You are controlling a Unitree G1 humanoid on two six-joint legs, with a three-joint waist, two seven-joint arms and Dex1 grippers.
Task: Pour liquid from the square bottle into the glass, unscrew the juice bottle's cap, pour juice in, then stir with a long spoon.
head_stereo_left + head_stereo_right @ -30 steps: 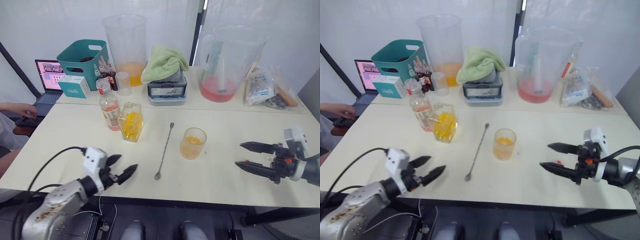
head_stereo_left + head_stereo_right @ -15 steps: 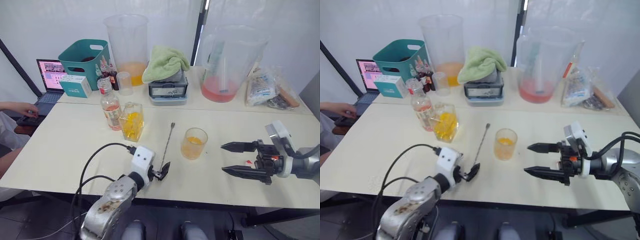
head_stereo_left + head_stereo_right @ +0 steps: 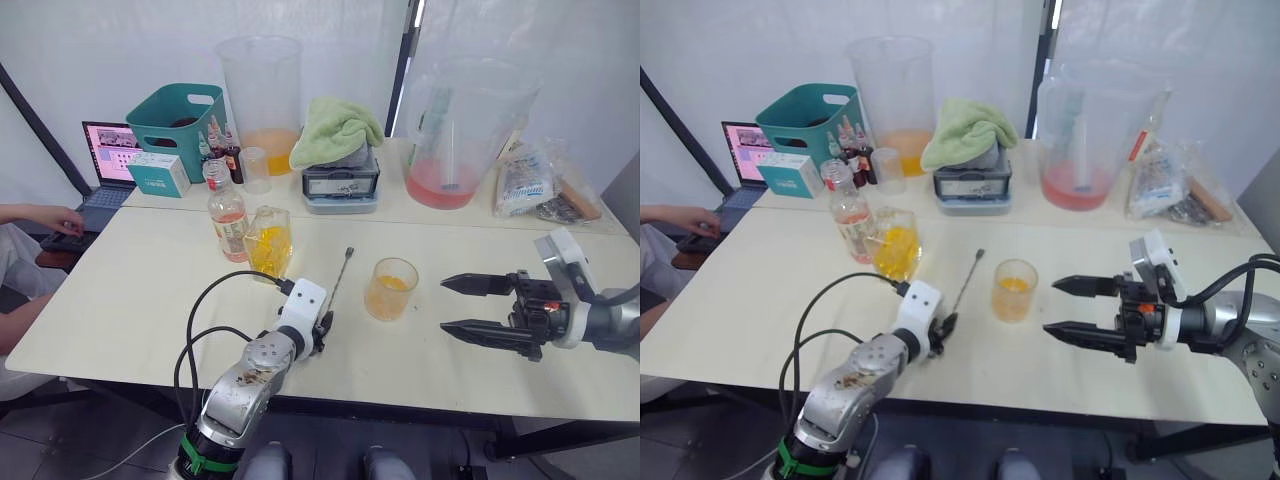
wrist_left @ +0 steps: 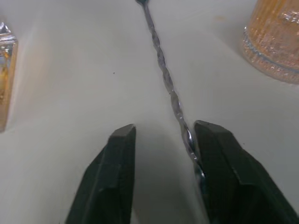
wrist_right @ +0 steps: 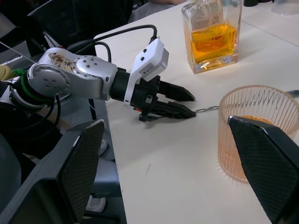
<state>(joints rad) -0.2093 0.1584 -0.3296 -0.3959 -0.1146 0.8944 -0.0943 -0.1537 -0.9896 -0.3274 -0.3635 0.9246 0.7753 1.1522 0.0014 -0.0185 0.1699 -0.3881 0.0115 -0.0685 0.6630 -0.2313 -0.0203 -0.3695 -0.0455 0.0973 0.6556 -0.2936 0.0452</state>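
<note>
The long spoon (image 3: 338, 285) lies flat on the table, slanting from behind the glass (image 3: 389, 288) toward the front edge. My left gripper (image 3: 322, 330) sits low at the spoon's near end. Its fingers stand narrowly apart astride the twisted handle (image 4: 163, 70), which rests against one finger (image 4: 219, 158). My right gripper (image 3: 443, 304) hovers open just right of the glass, which holds some orange liquid. The square bottle (image 3: 267, 241) stands left of the spoon. The juice bottle (image 3: 228, 212) is behind it, with the cap (image 3: 214, 170) off.
Two huge clear jugs (image 3: 262, 95) (image 3: 455, 125), a teal basket (image 3: 176, 120), small dark bottles and a green cloth (image 3: 335, 130) on a box line the back. Bags (image 3: 530, 180) lie at the back right. A laptop (image 3: 108, 160) and a person's hand (image 3: 45, 215) are at far left.
My left arm has swung right and forward to the spoon's near end, and its fingers have narrowed around the handle. My right gripper has shifted left toward the glass and stayed open.
</note>
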